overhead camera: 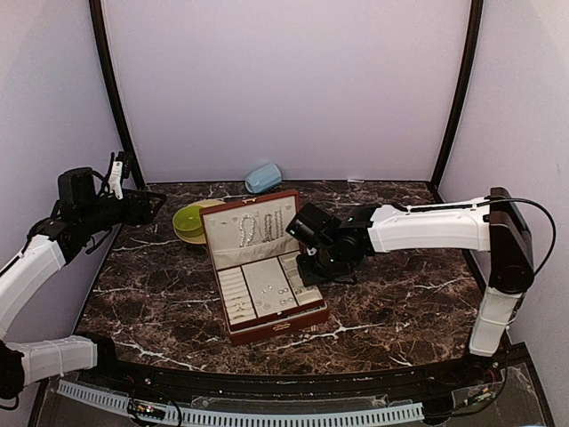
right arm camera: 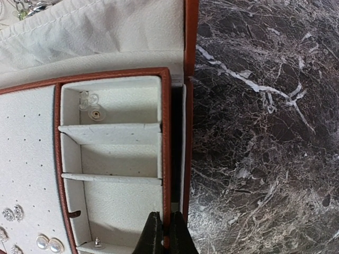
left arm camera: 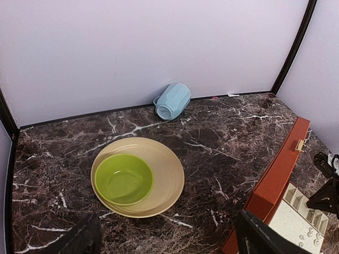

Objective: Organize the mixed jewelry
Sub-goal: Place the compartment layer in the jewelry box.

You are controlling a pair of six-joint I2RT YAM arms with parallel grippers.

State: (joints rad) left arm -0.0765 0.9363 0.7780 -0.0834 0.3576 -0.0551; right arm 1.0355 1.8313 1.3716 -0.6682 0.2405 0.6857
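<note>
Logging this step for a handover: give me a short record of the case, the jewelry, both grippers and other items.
case: jewelry case open, lid leaning back
jewelry: bead strands in the lid; earrings in the base
right gripper: shut on the right wall of the case's inner tray
left gripper: open, empty, raised at left
other: green bowl on tan plate; blue cup on its side

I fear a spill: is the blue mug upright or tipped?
Tipped: the blue mug lies on its side on the table.

Overhead view covers the whole table (overhead camera: 400,302); left wrist faces the far back wall (left arm camera: 132,47); right wrist sits close over the case (right arm camera: 166,132), visible in all views.
</note>
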